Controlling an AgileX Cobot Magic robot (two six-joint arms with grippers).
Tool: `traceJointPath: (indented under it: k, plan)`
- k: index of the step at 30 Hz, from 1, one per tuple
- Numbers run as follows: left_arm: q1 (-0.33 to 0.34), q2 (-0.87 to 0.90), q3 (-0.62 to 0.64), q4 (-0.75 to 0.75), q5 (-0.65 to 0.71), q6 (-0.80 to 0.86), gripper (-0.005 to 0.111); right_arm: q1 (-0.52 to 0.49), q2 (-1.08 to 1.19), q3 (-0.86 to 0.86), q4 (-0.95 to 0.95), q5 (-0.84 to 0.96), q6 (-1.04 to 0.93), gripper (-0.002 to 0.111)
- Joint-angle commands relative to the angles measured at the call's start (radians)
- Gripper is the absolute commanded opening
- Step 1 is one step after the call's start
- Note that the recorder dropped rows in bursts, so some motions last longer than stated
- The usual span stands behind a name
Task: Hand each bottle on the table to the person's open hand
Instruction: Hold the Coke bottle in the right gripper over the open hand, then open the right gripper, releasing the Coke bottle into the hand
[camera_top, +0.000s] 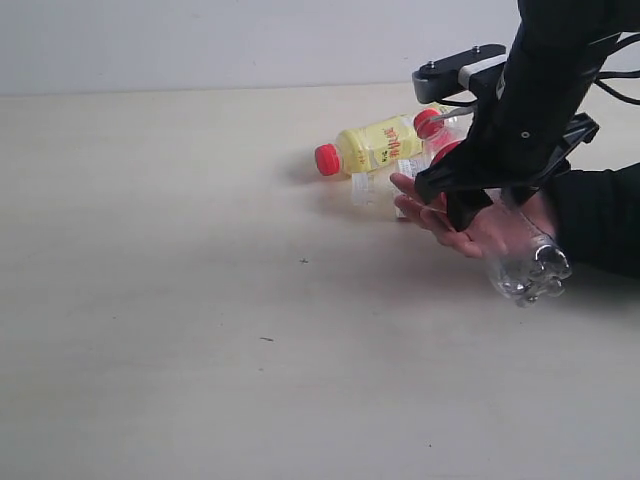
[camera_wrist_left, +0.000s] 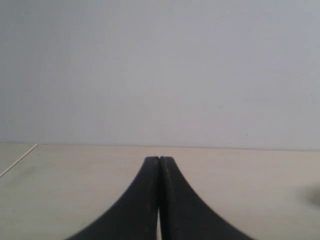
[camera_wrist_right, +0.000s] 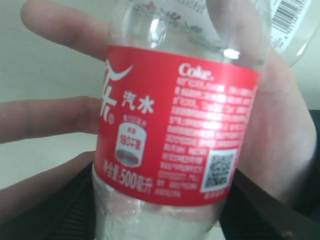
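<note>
A: Where is the clear bottle (camera_top: 530, 268)?
B: It lies on the open hand (camera_top: 480, 230), lumpy base nearest, long axis running back and left. The right gripper (camera_wrist_right: 165, 215) has one jaw on each side; pressing or loose, I cannot tell.
A: And behind?
B: The glossy yellow bottle (camera_top: 375, 147) lies on the pale table (camera_top: 200, 330), red cap leftward. The left gripper (camera_wrist_left: 159, 160) is closed tight.

The clear bottle (camera_wrist_right: 150, 220) is seen as transparent, glossy plastic, wrapped in a shiny red film label (camera_wrist_right: 175, 125). The yellow bottle (camera_top: 378, 145) is likewise smooth plastic, topped by a glossy red cap (camera_top: 327, 159). The table (camera_top: 200, 320) is finished matt, with faint wood grain. The sleeve (camera_top: 600, 215) is dull black cloth.
</note>
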Motion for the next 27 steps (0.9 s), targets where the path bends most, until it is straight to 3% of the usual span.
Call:
traceJointPath:
  k: [1,14,22,23,25,27]
  plan:
    - [0.003,-0.006,0.0,0.006,-0.004,0.003,0.0,-0.004,0.0,0.002,0.005,0.014,-0.006,0.072]
    - [0.003,-0.006,0.0,0.006,-0.004,0.003,0.0,-0.004,-0.002,-0.003,0.005,0.016,-0.012,0.076]
    - [0.003,-0.006,0.0,0.006,-0.004,0.003,0.0,-0.004,-0.177,-0.088,0.005,0.13,-0.031,0.074]
    - [0.003,-0.006,0.0,0.006,-0.004,0.003,0.0,-0.004,-0.209,-0.088,0.005,0.147,-0.037,0.07]
    - [0.003,-0.006,0.0,0.006,-0.004,0.003,0.0,-0.004,-0.316,-0.061,0.017,0.154,-0.039,0.046]
    - [0.003,-0.006,0.0,0.006,-0.004,0.003,0.0,-0.004,-0.475,0.038,0.034,0.073,-0.064,0.014]
